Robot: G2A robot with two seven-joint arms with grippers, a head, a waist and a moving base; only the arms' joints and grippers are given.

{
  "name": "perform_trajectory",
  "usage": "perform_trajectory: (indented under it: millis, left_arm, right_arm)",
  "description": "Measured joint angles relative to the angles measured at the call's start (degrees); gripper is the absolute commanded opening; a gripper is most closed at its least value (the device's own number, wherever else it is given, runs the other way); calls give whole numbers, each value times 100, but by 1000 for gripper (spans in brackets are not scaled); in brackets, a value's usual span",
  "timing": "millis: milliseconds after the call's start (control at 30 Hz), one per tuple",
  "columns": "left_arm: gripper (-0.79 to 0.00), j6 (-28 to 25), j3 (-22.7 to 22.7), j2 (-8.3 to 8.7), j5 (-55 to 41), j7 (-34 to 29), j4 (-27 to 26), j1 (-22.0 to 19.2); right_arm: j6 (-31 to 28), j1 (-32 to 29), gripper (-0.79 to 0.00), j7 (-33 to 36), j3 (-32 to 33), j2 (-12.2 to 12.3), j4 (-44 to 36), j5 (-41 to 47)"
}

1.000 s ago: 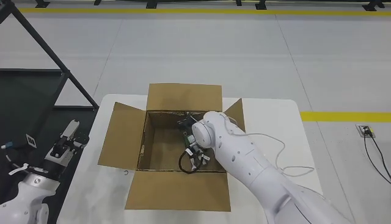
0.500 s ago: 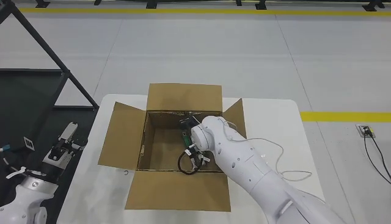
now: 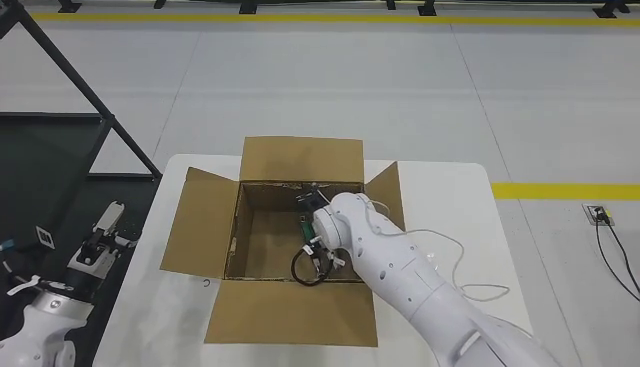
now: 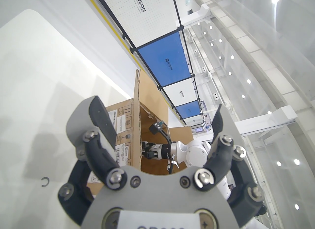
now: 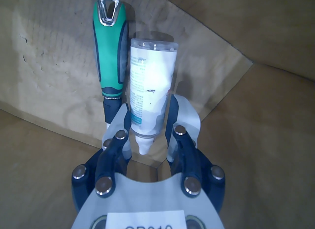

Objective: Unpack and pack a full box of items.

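Note:
An open cardboard box (image 3: 262, 242) stands on the white table (image 3: 440, 207). My right gripper (image 5: 149, 114) is down inside the box (image 5: 49, 62), right of its middle, and is partly open around a white tube (image 5: 151, 80) close to its cap end. A green-handled screwdriver (image 5: 110, 50) lies right beside the tube, touching it. In the top view the right gripper (image 3: 306, 229) is largely covered by its own arm. My left gripper (image 3: 102, 235) hangs open and empty off the table's left edge, its fingers (image 4: 101, 116) spread wide, facing the box (image 4: 136, 107).
The box flaps (image 3: 198, 222) are folded out on all sides. A black cable loop (image 3: 305, 267) hangs from the right arm inside the box. A black frame (image 3: 70, 77) stands on the floor to the left.
The right arm has shifted slightly toward the box's near side. The left gripper has drifted a little further left, away from the table.

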Motion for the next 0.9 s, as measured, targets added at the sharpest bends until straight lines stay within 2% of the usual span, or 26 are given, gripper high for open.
perform_trajectory:
  millis: [233,333,400,433,700,833,900]
  left_arm:
    - [0,-23,-42,1,-27,18,30,9]
    - [0,-25,-54,3,-35,17,47,-1]
    - [0,-21,-57,4,-40,14,53,-11]
    - [0,-21,-56,4,-43,10,55,-16]
    - [0,4,17,10,-29,-23,104,-120]
    - [0,16,82,15,-6,-58,127,-205]
    - [0,25,121,18,7,-82,140,-256]
  right_arm:
    - [-170,-4,-425,-293,96,-76,379,145]
    - [-241,16,-570,-340,114,-113,514,179]
    - [-261,31,-767,-365,117,-143,562,186]
    - [-269,37,-785,-389,120,-154,563,189]
    - [-579,28,-785,-435,229,-117,-18,81]
    - [-792,-109,-785,-84,390,43,-803,-117]
    - [-788,-293,-785,211,515,174,-1449,-334]
